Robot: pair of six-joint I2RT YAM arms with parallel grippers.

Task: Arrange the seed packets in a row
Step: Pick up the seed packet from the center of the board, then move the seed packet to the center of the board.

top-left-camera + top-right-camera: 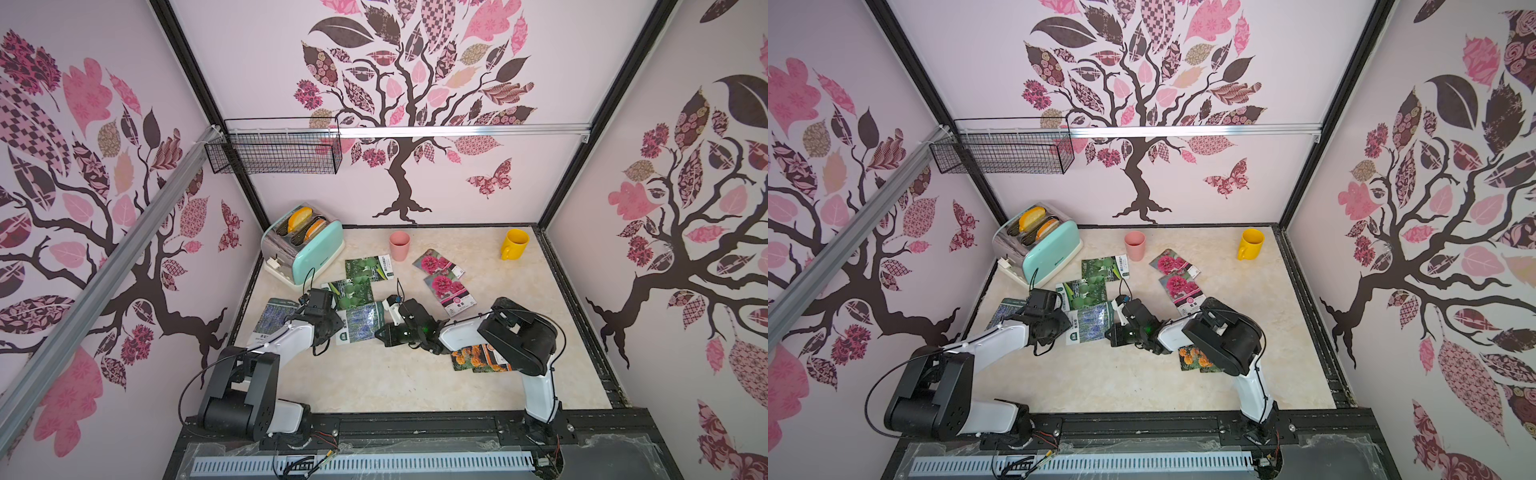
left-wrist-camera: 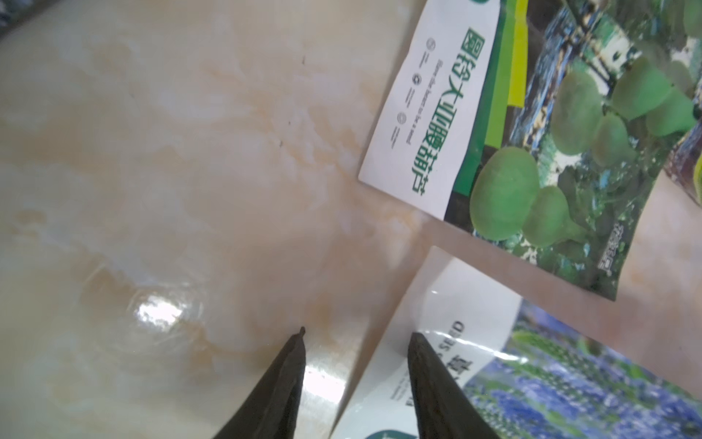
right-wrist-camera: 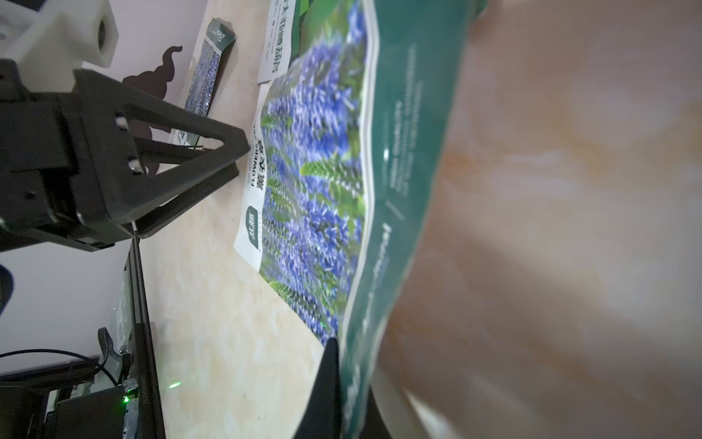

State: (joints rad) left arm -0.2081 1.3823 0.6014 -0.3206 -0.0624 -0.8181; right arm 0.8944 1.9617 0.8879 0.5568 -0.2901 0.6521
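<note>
A lavender seed packet (image 1: 360,322) (image 1: 1090,322) lies mid-table. My right gripper (image 1: 379,334) (image 3: 347,365) is shut on its green edge, which is lifted a little off the table. My left gripper (image 1: 336,328) (image 2: 357,332) stands open at the packet's white label end (image 2: 448,304), with one fingertip over the label and the other over bare table. Another lavender packet (image 1: 270,318) lies to the left. Two gourd packets (image 1: 368,268) (image 1: 349,291) lie behind, and two magenta flower packets (image 1: 436,264) (image 1: 451,291) to the right. A marigold packet (image 1: 469,357) is partly hidden under the right arm.
A mint toaster (image 1: 303,245) with bread stands at the back left. A pink cup (image 1: 400,245) and a yellow mug (image 1: 514,244) stand along the back. A wire basket (image 1: 278,151) hangs on the wall. The marble tabletop (image 1: 374,382) runs to the front rail.
</note>
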